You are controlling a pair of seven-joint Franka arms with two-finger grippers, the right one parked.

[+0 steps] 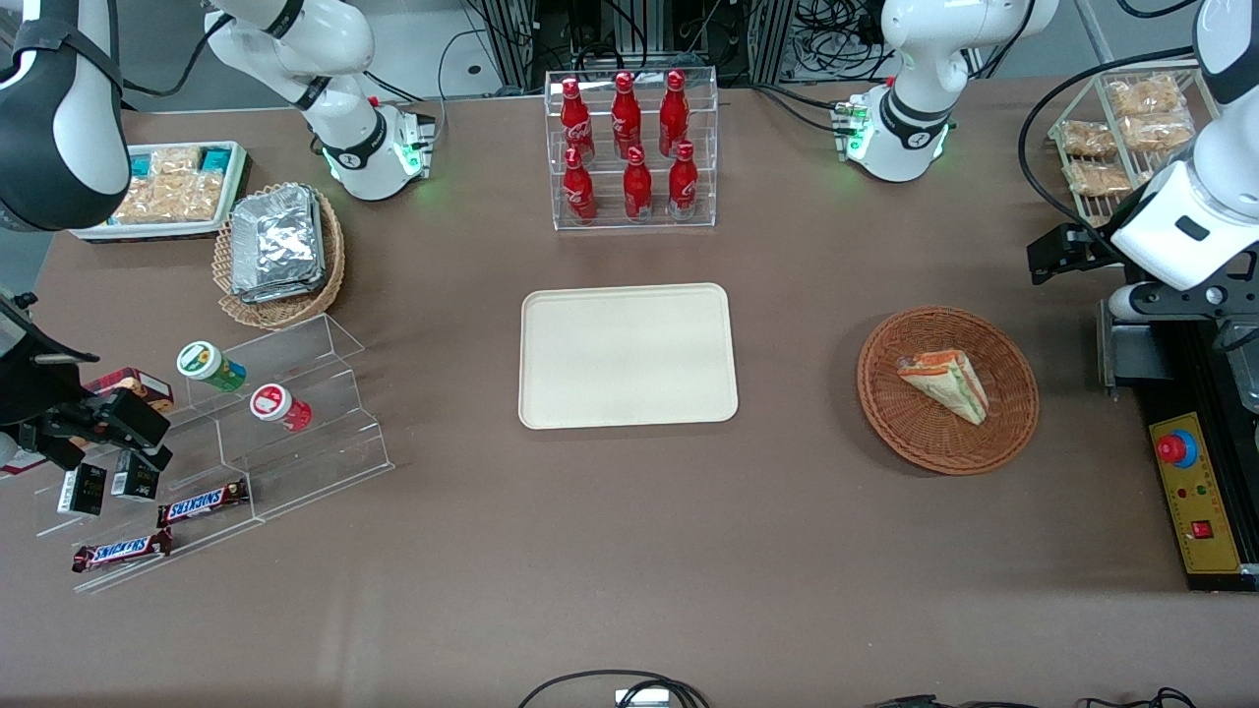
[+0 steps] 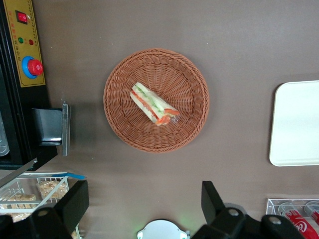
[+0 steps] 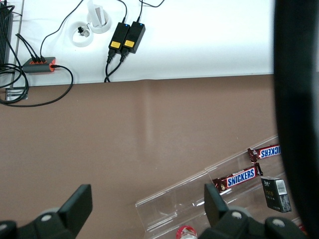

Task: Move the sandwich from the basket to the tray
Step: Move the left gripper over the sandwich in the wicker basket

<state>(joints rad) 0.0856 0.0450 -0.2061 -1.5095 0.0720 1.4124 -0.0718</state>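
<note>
Reach step: gripper [image 2: 142, 206] spread wide, empty, high above sandwich [image 2: 153, 104] in basket [image 2: 189, 74]; descent and grasp needed, tray [image 1: 551, 393] bare.

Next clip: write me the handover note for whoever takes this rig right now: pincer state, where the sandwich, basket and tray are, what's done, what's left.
Pincer: open, empty, high above the table beside the basket, not touching anything.
Sandwich: lying in the basket, toward the working arm's end of the table.
Tray: at the table's middle, nothing on it.
Done: nothing yet; the sandwich is ungrasped.
Left: lower onto the sandwich, grip it, lift it out, carry it to the tray, release.
</note>
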